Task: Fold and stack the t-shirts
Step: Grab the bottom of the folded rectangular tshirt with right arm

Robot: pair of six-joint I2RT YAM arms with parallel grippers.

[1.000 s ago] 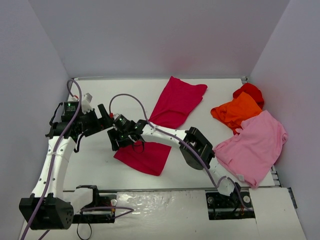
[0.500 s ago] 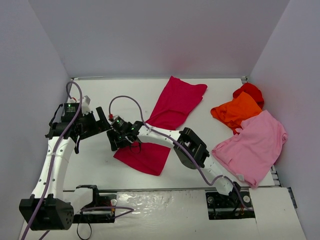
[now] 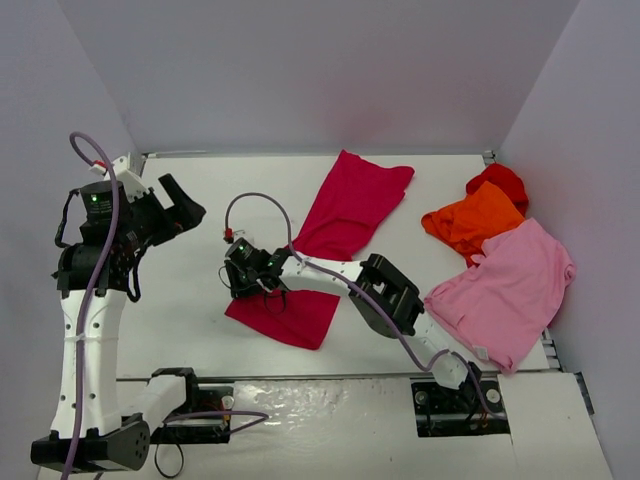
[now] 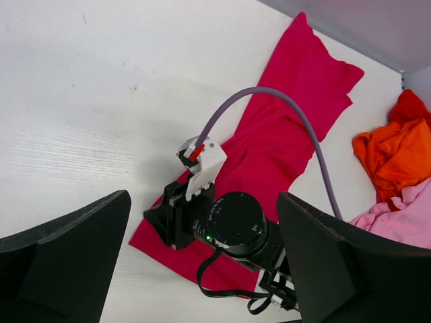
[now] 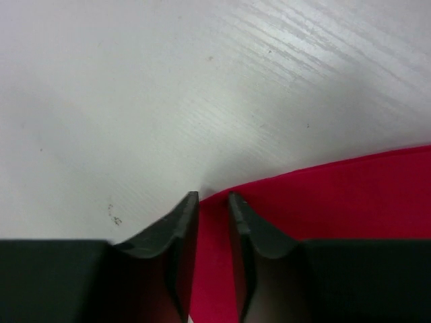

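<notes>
Item: crimson-magenta t-shirt (image 3: 350, 210), one, lying flat and lengthwise on the white worktop (image 3: 190, 300), running from the far centre down to a near-left corner. It is crossed midway by the right arm. Material: soft, thin, light cloth that is limp rather than stiff. Judged likely to sag, drag and crease if lifted from one point, and unlikely to be harmed by a firm pinch. Suggested hold: the hemmed corner or edge, where the cloth is doubled, with a second hold on a neighbouring corner to keep the panel spread. Right tool (image 5: 212, 202): low on the worktop at that near-left corner, jaws drawn narrow with the red edge between the tips. Whether the cloth is actually pinched cannot be told. Left tool (image 4: 202, 198): raised at the left, well apart from the shirt, jaws wide, holding nothing. Companion pieces, heaped at the far right: red t-shirt (image 3: 500, 183), orange t-shirt (image 3: 475, 225) and light pink t-shirt (image 3: 510, 290), overlapping, unfolded.
</notes>
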